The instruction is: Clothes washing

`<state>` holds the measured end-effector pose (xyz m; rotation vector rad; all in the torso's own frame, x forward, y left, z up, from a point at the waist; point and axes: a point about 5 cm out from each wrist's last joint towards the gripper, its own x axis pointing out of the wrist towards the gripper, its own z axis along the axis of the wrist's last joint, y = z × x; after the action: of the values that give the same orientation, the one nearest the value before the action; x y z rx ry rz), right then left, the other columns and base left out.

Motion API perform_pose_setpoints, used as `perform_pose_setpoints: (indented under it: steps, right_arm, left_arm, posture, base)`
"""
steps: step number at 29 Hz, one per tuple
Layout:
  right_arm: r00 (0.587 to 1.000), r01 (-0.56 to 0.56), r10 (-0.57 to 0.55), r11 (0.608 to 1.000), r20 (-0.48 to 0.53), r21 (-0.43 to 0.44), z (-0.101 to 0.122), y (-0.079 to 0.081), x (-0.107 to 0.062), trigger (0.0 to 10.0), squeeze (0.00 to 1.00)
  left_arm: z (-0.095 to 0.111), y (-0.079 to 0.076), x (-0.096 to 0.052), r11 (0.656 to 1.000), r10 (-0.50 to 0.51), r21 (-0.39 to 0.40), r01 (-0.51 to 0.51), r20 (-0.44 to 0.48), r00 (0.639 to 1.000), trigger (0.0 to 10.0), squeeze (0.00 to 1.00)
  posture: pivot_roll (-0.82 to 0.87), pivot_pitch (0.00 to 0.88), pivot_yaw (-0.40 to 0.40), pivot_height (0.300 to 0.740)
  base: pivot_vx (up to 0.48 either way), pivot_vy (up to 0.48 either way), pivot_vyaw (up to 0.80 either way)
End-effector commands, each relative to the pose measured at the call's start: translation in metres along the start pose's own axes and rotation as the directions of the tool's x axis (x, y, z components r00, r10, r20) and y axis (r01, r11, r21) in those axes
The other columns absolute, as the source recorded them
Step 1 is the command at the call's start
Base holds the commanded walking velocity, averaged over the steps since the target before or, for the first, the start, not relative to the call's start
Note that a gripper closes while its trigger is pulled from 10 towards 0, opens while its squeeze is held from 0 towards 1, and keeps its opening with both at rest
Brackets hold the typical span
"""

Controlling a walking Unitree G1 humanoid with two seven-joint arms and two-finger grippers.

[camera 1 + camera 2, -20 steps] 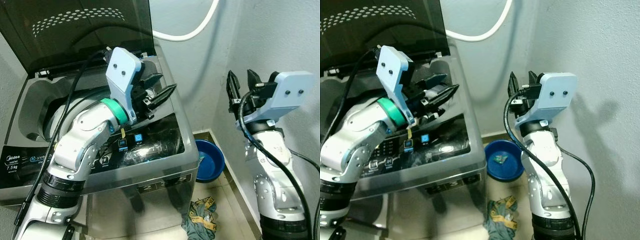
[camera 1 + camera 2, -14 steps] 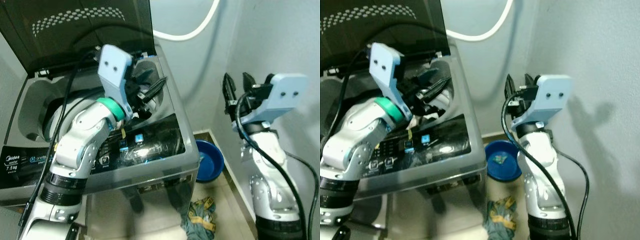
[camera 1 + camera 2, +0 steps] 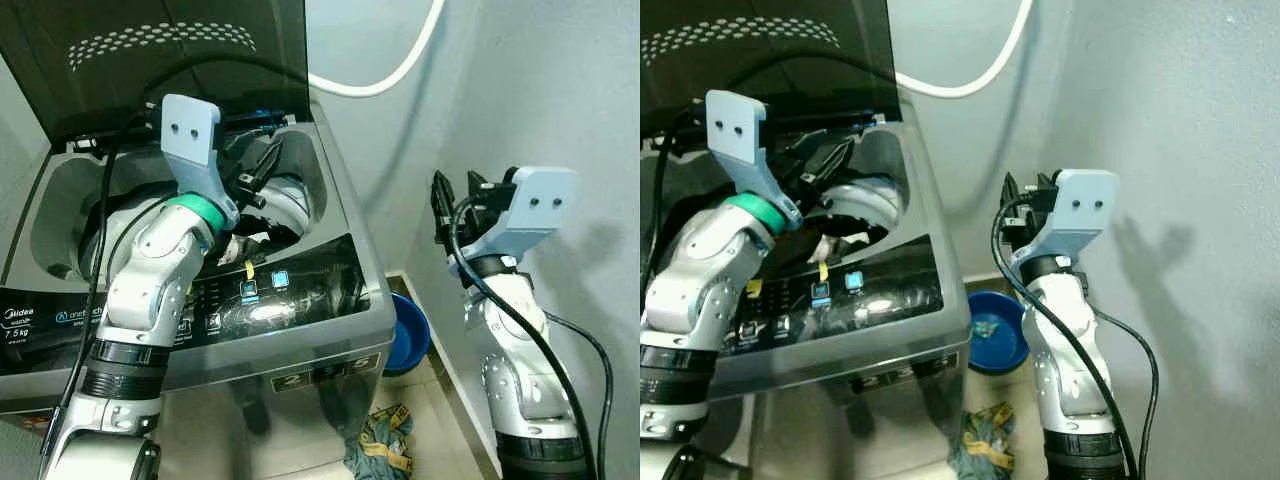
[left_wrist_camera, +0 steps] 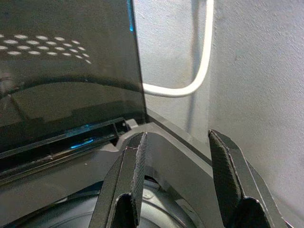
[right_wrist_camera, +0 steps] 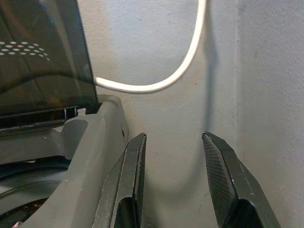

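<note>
A grey top-loading washing machine [image 3: 300, 330] stands with its dark lid [image 3: 170, 60] raised. My left gripper [image 3: 260, 168] hangs open and holds nothing, above the right side of the drum opening [image 3: 285, 200]; in the left wrist view its fingers [image 4: 137, 166] frame the machine's back corner. Something dark lies inside the drum [image 3: 845, 243], too unclear to name. To the right of the machine, my right gripper [image 3: 455, 195] is raised in the air, open, pointing at the wall; its fingers [image 5: 135, 171] hold nothing. A crumpled garment [image 3: 380, 452] lies on the floor in front.
A blue basin [image 3: 405, 335] sits on the floor between the machine and the wall. A white hose [image 3: 395, 75] curves along the wall behind. The grey wall stands close on the right, leaving a narrow gap where my right arm is.
My left gripper has swung back and to the left, from over the control panel to over the drum opening. The camera has shifted; the right arm sits slightly lower in view.
</note>
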<state>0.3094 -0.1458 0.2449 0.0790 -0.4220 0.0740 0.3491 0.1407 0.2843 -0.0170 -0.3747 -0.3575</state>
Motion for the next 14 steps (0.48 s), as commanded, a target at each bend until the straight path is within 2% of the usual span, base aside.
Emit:
perform_pose_setpoints:
  steps: [1,14]
  right_arm:
    - [1.000,-0.011,0.011,1.000,-0.001,-0.012,-0.0021,0.0004,0.0009,10.0,0.00]
    - [1.000,0.006,-0.006,1.000,0.013,-0.013,-0.0014,-0.0040,0.0052,10.0,0.00]
  left_arm:
    - [-0.0064,0.0078,-0.0027,0.999,0.044,0.007,-0.044,-0.016,0.999,10.0,0.00]
    - [-0.0149,0.0084,-0.0027,0.997,0.073,0.000,-0.073,-0.020,0.997,10.0,0.00]
  posture:
    - [-0.01,0.006,0.061,0.740]
    - [-0.01,0.006,0.061,0.740]
  base:
    - [0.000,0.000,0.00]
    - [0.000,0.000,0.00]
